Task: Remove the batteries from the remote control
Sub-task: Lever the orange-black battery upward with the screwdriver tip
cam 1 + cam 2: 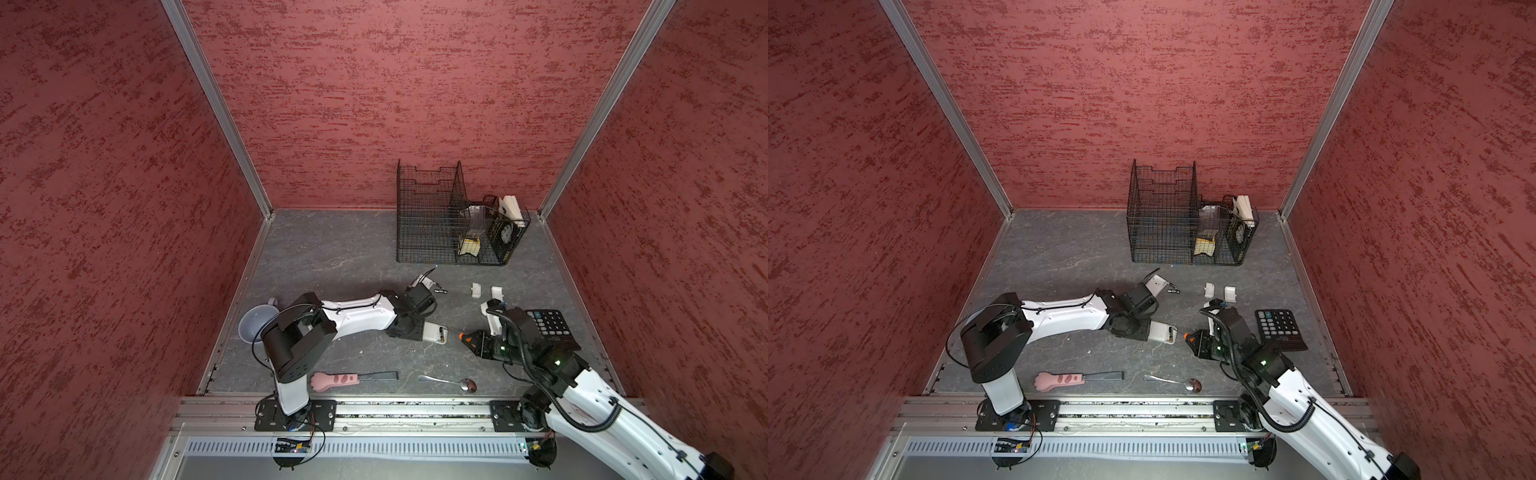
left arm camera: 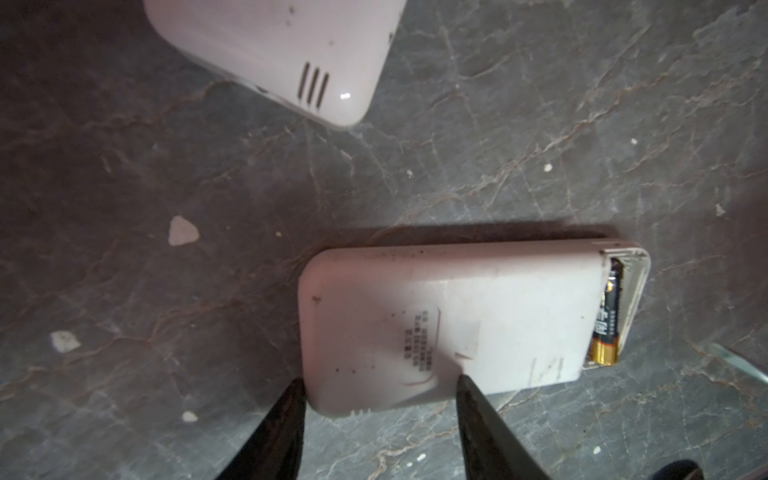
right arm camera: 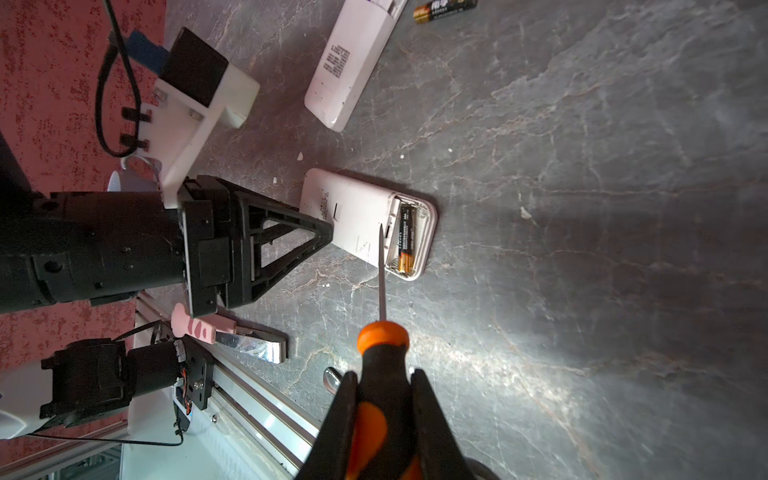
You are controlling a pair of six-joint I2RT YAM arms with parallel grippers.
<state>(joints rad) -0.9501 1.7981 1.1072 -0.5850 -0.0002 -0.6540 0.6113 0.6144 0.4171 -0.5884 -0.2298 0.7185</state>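
The remote (image 3: 365,220) lay face down on the desk (image 3: 582,208), its battery bay uncovered at one end. The left gripper (image 2: 380,384) pinned the remote's other end, jaws partly spread across its corner. At least one battery (image 3: 406,241) sat in the bay; whether a second lay beside it was hard to tell. The right gripper (image 3: 384,415) was clenched on the screwdriver (image 3: 382,357), its tip at the bay's edge. Another battery (image 3: 444,9) lay loose by a second remote (image 3: 349,66). Prying out the remaining cell was left.

Battery (image 3: 406,241) in remote (image 3: 357,216); spare battery (image 3: 444,9) behind.
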